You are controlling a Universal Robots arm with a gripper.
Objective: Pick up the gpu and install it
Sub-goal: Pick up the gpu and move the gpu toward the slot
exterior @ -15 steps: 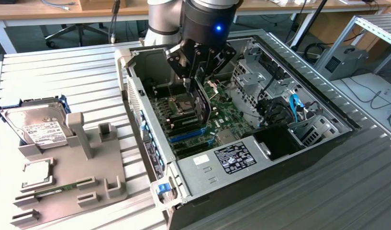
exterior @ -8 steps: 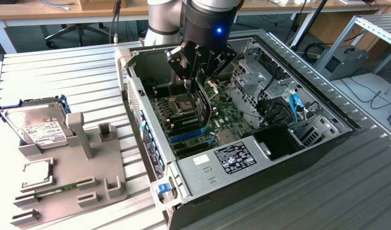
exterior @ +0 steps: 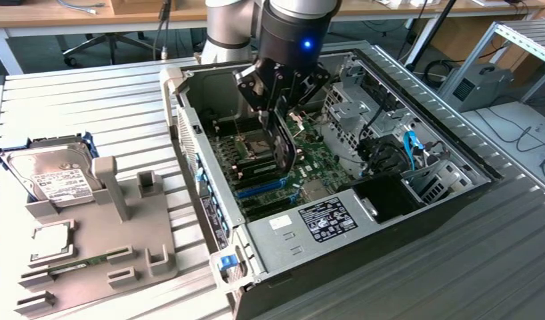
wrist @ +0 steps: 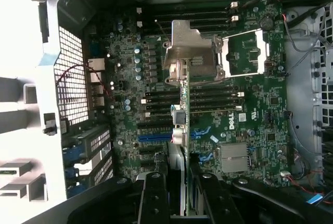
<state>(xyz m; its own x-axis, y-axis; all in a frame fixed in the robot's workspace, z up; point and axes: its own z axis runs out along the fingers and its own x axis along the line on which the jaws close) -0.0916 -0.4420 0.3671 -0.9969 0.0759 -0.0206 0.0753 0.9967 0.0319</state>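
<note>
My gripper [exterior: 279,107] hangs inside the open computer case [exterior: 450,143], shut on the gpu [exterior: 287,145]. The gpu is a thin dark card held upright and edge-on, its lower end just above the green motherboard [exterior: 321,160]. In the wrist view the gpu [wrist: 183,130] runs as a narrow strip between my two black fingers [wrist: 153,198] over the motherboard [wrist: 250,130]. The blue expansion slots [exterior: 259,189] lie just in front of the card's lower end, and in the wrist view the blue slots [wrist: 153,136] sit beside the card's edge. Whether the card touches the board I cannot tell.
A silver hard drive [exterior: 54,177] with a white label stands in a blue frame on the grey fixture [exterior: 103,247] at the exterior view's left, with a green memory stick [exterior: 77,263] in front. The case's drive cage [exterior: 352,100], cables [exterior: 410,147] and walls surround the gripper.
</note>
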